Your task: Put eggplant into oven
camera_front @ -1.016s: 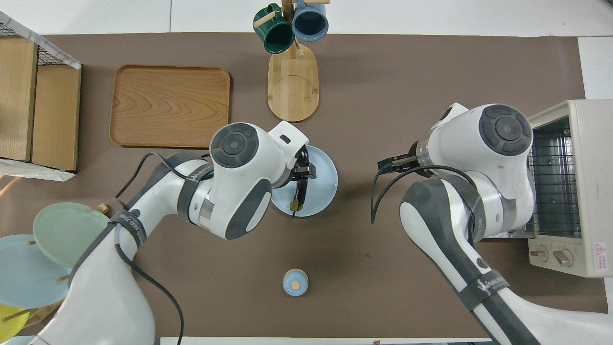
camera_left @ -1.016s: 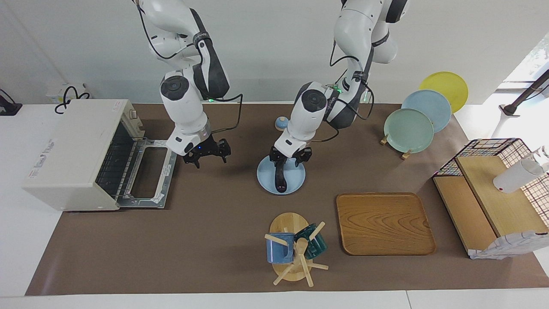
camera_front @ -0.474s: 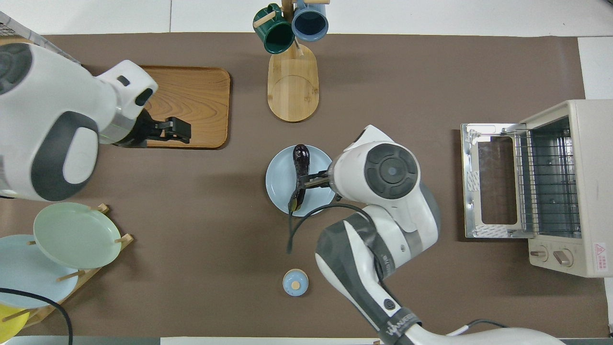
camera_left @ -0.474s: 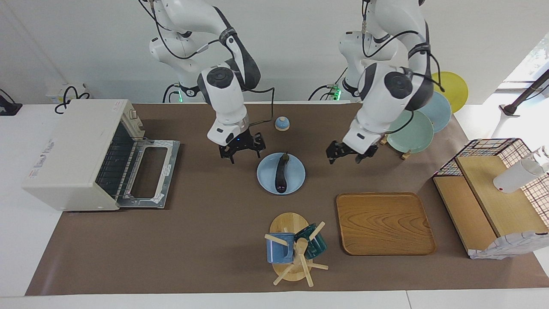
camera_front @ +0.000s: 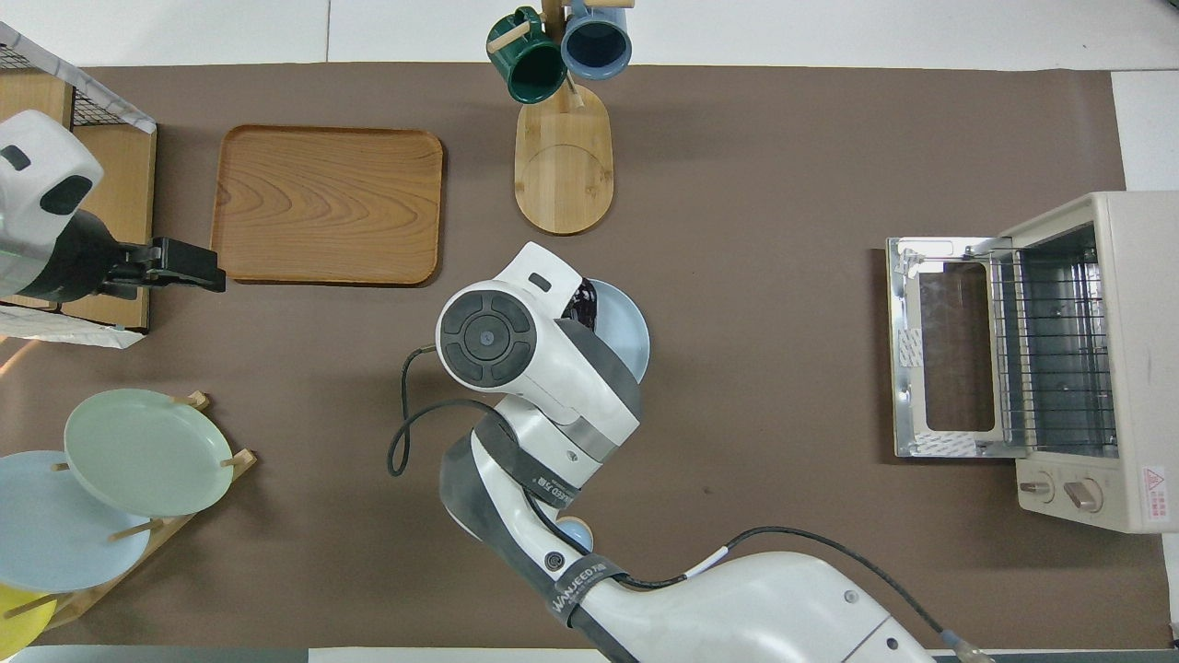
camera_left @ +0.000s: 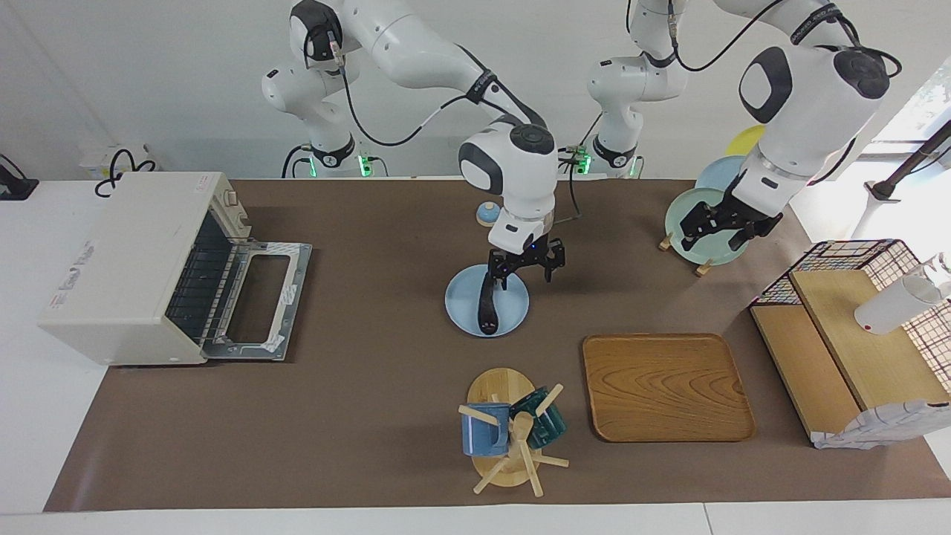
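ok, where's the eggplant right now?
The eggplant lies on the light blue plate mid-table, beside the open right gripper, with the mug rack farther from the robots.

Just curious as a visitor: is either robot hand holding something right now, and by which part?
Nothing is held. The right end effector hangs open over the plate's rim, beside the eggplant; the left end effector is open too.

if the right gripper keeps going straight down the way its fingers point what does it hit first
Most likely the rim of the light blue plate: the open right gripper hangs above it, to the side of the eggplant, fingers pointing down. Exact height above it is unclear.
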Robot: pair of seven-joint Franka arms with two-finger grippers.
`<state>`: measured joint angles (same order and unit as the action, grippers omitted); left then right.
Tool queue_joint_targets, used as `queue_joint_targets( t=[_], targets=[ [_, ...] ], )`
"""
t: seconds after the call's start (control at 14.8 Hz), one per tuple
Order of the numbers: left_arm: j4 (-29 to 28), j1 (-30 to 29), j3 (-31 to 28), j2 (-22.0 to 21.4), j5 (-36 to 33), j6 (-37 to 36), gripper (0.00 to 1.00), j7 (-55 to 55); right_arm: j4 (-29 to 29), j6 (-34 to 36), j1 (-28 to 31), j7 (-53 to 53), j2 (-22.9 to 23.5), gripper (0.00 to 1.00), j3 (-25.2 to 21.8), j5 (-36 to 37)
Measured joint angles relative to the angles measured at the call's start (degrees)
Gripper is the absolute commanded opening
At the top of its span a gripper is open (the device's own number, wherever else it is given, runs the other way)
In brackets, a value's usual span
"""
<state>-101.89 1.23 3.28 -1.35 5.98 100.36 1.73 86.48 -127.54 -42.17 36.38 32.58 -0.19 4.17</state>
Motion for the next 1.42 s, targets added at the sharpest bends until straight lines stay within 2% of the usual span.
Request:
queue_joint_targets(
  t=[0.14, 0.34, 0.47, 0.61, 0.75, 0.88, 1.02, 1.22, 1.42],
  targets=[
    [0.0, 0.0, 0.1, -2.7, -0.1, -3.6, 1.00, -0.3, -0.4, -2.9, -0.1, 0.0, 2.6, 1.00, -0.1, 0.0],
    [-0.7, 0.1, 0.3, -4.7, -1.2, -6.0, 1.00, -0.7, -0.4, -4.3, -0.5, 0.0, 3.6, 0.56, -0.1, 0.0],
    [-1.0, 0.2, 0.5, -4.7, -2.5, -5.9, 1.00, -0.9, 0.0, -4.3, -0.6, 0.1, 3.6, 0.39, -0.1, 0.0],
    [-0.7, 0.7, 0.5, -4.7, -3.6, -5.9, 1.00, -1.6, 0.9, -4.7, -0.6, 1.0, 3.6, 0.28, 0.0, 0.0],
    [1.5, 0.8, 0.5, -4.2, -4.6, -7.1, 1.00, -2.1, 2.3, -6.6, -0.8, 2.2, 3.6, 0.00, 0.0, 0.0],
    [4.9, 0.8, 0.4, -3.1, -4.8, -9.9, 1.00, -2.9, 3.0, -6.9, -0.9, 2.5, 3.4, 0.00, 0.0, 0.0],
    [6.8, 0.8, 0.3, -2.3, -4.8, -11.2, 1.00, -3.5, 2.1, -3.9, -0.9, 2.5, 2.8, 0.00, -0.1, 0.4],
    [7.0, 0.8, 0.2, -1.2, -4.8, -11.1, 1.00, -3.9, -2.5, 7.5, -0.8, 0.7, 1.7, 0.00, -0.1, 5.1],
    [7.1, 0.8, 0.2, -0.4, -4.8, -11.0, 1.00, -3.9, -4.4, 14.4, 1.0, -2.2, 0.4, 0.00, -1.1, 7.5]
  ],
)
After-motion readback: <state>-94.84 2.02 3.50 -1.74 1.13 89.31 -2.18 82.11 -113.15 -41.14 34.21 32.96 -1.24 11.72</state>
